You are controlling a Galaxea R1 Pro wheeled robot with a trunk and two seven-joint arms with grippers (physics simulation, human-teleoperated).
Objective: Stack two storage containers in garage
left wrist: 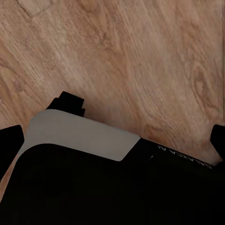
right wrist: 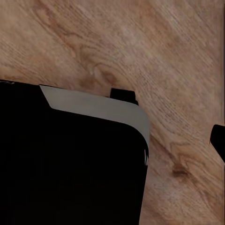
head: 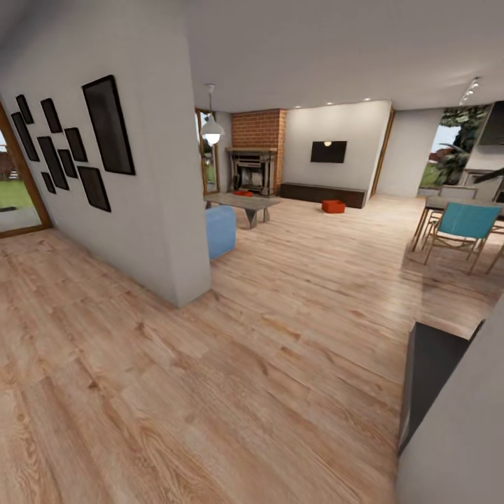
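from the head we see one storage container (head: 333,206) on the wood floor (head: 210,392) before the dark cabinet (head: 323,194), another (head: 243,193) by the fireplace (head: 252,170); a white wall (head: 150,203) juts out on the left. both wrist views show our base over planks; we cannot tell either gripper's state.

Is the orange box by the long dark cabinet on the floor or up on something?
On the floor. The orange box sits on the wood planks just in front of the long dark cabinet.
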